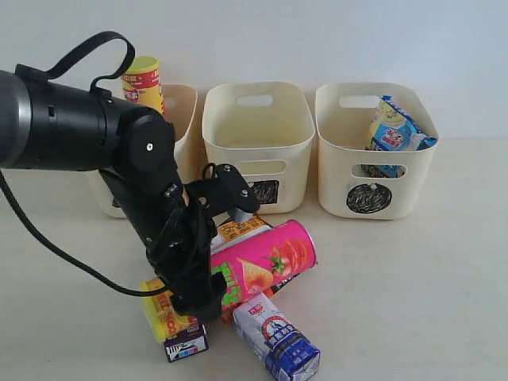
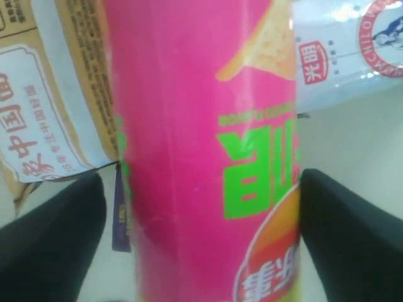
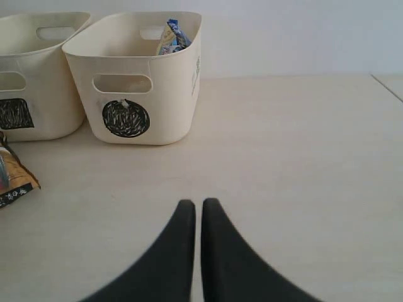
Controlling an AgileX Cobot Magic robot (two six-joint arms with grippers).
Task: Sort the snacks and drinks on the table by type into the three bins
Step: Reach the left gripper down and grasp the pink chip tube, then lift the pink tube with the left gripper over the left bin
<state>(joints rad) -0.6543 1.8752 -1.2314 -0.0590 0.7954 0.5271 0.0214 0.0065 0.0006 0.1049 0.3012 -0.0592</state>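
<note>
The pink chip canister [image 1: 270, 258] lies tilted on a pile of snacks and drinks on the table [image 1: 413, 278]. My left gripper [image 1: 208, 287] is open and straddles the pink canister [image 2: 201, 126]. One finger [image 2: 340, 233] touches its side, the other [image 2: 50, 239] stands a little apart. Under and beside it lie a dark purple carton [image 1: 186, 343], a blue and white carton [image 1: 278, 337] and an orange-brown bag [image 1: 238, 228]. My right gripper [image 3: 198, 204] is shut and empty, low over bare table.
Three cream bins stand in a row at the back. The left bin [image 1: 184, 103] holds a tall yellow canister [image 1: 143, 83]. The middle bin [image 1: 258, 143] has a square mark. The circle-marked right bin [image 1: 373, 151] holds a blue-white bag [image 1: 397, 127].
</note>
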